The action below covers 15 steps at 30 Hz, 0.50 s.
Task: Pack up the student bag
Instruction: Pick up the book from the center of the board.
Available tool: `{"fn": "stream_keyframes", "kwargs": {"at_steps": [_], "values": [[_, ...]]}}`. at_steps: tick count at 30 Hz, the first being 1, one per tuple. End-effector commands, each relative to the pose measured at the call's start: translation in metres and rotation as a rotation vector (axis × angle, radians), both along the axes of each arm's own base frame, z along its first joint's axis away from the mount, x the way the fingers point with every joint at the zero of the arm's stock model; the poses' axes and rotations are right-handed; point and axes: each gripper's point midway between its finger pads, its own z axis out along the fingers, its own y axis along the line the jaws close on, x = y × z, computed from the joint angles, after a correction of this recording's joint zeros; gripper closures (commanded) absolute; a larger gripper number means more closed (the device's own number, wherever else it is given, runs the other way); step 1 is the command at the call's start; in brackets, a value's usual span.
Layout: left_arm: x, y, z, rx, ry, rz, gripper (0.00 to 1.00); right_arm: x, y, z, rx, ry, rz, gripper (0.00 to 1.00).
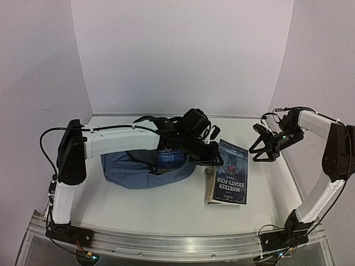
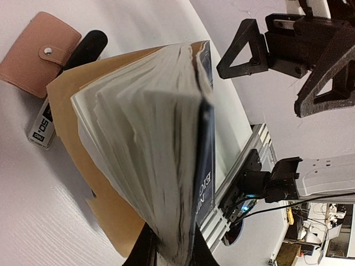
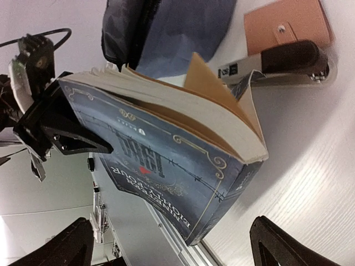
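Note:
The slate-blue student bag (image 1: 133, 169) lies flat left of centre, with a blue Jane Eyre book (image 1: 169, 157) at its opening under my left arm. My left gripper (image 1: 206, 158) is shut on the page edge of a dark blue Nineteen Eighty-Four paperback (image 1: 228, 176). In the left wrist view the paperback (image 2: 161, 144) rises from the left gripper (image 2: 175, 249), its pages fanned. My right gripper (image 1: 265, 147) hangs open to the right of the book, apart from it. In the right wrist view the book (image 3: 166, 155) lies ahead of the right gripper (image 3: 172, 249), with the bag (image 3: 177, 30) behind.
A pink snap wallet (image 2: 36, 55) and a black-and-white stapler (image 2: 61, 94) lie on the white table beside the book; the wallet (image 3: 288, 25) and stapler (image 3: 283, 62) also show in the right wrist view. An aluminium rail (image 1: 177, 246) runs along the near table edge.

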Motion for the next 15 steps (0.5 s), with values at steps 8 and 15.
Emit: {"fn": "stream_keyframes", "kwargs": {"at_steps": [8, 15], "values": [[0.019, 0.016, 0.179, -0.39, -0.13, -0.014, 1.0, -0.021, 0.025, 0.033, 0.131, -0.033, 0.093, 0.02], [0.018, 0.014, 0.189, -0.416, -0.14, -0.049, 1.0, -0.021, 0.057, 0.051, 0.175, -0.066, 0.161, 0.04]]}}
